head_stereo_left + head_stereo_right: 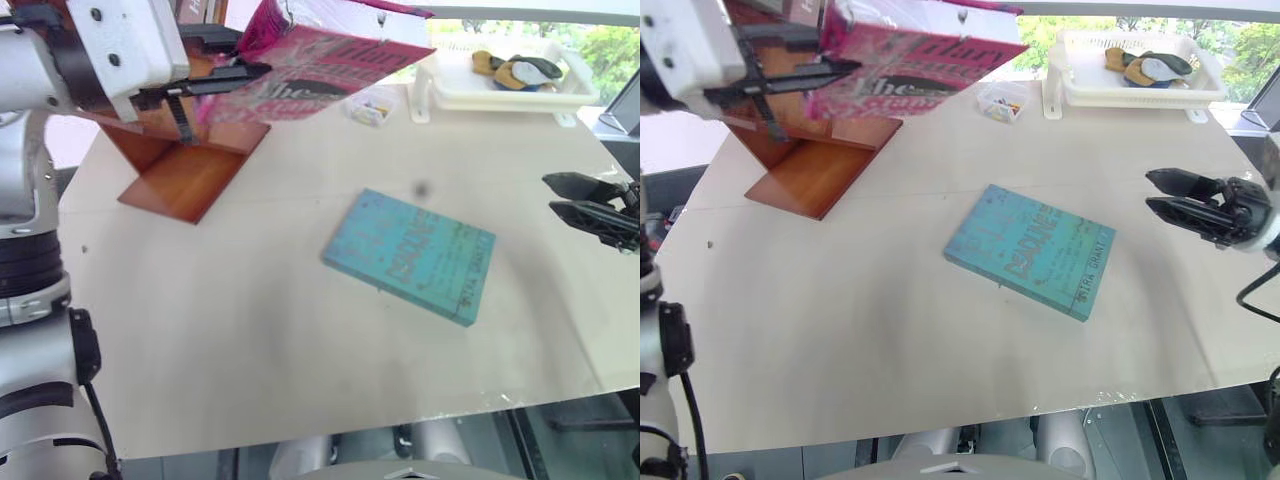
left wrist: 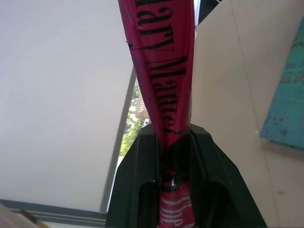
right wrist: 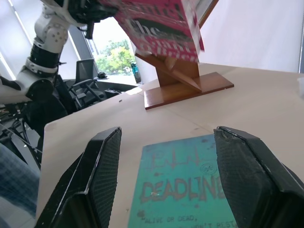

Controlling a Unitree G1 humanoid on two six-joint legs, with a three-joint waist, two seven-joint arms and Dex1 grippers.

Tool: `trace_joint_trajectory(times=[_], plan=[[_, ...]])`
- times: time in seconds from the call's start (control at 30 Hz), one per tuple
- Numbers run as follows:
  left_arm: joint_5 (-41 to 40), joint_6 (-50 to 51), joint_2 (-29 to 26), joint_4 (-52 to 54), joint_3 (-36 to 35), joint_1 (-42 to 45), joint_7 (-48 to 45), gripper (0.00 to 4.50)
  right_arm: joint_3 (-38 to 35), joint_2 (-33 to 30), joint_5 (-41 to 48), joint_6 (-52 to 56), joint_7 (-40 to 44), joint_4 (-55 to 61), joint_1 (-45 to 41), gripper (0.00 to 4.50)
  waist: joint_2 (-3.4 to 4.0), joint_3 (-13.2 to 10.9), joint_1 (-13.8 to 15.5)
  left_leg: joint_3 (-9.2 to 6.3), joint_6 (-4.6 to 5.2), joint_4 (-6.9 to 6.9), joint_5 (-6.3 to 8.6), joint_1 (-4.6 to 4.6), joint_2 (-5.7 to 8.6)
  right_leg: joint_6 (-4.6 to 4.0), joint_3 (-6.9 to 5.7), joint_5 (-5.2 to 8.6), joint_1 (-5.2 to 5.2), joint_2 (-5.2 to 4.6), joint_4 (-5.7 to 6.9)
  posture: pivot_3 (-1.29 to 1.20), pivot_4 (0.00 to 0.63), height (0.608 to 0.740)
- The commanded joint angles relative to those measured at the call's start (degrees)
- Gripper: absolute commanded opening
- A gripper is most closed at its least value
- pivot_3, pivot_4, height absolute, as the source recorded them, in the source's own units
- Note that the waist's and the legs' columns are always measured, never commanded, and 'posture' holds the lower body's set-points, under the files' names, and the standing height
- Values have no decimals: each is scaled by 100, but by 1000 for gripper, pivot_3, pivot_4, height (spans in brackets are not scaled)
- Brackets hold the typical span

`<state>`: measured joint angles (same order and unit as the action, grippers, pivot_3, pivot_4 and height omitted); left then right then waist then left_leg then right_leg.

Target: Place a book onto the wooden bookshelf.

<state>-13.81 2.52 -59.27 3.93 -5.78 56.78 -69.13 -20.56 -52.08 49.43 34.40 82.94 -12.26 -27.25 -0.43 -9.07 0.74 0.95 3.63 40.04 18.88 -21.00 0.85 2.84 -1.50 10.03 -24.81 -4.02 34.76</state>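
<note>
The bright pink book [image 1: 320, 60] hangs tilted in the air at the back left, with my left gripper [image 1: 235, 58] shut on its edge. In the left wrist view the black fingers [image 2: 142, 161] pinch the book's [image 2: 164, 71] pink cover. To the left and behind it, the reddish-brown wooden bookshelf [image 1: 185, 170] stands on the table's back left corner. The book is in front and to the right of the bookshelf [image 3: 185, 88], and I cannot tell whether they touch. My right gripper [image 1: 1158, 192] hovers open over the table's right side, holding nothing.
A teal-blue book [image 1: 410, 255] lies flat in the middle of the table. At the back right stands a white tray [image 1: 500, 100] with a few small items. A small clear container [image 1: 372, 105] sits left of the tray.
</note>
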Motion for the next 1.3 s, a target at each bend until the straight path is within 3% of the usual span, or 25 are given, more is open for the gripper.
trace_joint_trajectory(times=[0.03,0.3,0.57,0.73,0.93,1.3], plan=[[-102,-208,-393,133,-369,209,-80,340,-25,-93,-95,-135,233,-131,-235,3146,0,0,-2,0,0,0,0,0,0,0,0,0,0,0,-1,0,150,740],[507,-1217,-1432,-732,-343,176,-338,340,30,118,87,74,327,-74,-615,3146,2,-3,-19,4,0,0,0,4,-1,0,1,1,0,4,3,0,150,740],[760,-1715,-1892,-1247,-257,-40,-422,340,7,178,123,149,289,4,-657,3146,2,-4,5,2,5,1,3,-4,0,2,-5,1,0,2,3,0,150,740],[1306,-2892,-1894,-2563,76,-47,-334,340,-37,232,210,219,170,283,-530,3146,5,-5,-5,13,5,1,3,-3,-1,3,-6,3,-1,3,2,0,150,740],[2096,-4318,-1750,-4318,633,724,-43,340,-134,291,463,421,-17,772,-336,3146,-2,-8,0,31,5,4,3,-10,2,4,-14,2,0,6,8,0,150,740],[3618,-5441,-1269,-6255,1628,1974,978,340,-345,349,866,736,-505,1370,-112,3146,-4,-8,-12,17,9,9,5,-34,12,6,-42,1,-3,0,5,0,150,740]])
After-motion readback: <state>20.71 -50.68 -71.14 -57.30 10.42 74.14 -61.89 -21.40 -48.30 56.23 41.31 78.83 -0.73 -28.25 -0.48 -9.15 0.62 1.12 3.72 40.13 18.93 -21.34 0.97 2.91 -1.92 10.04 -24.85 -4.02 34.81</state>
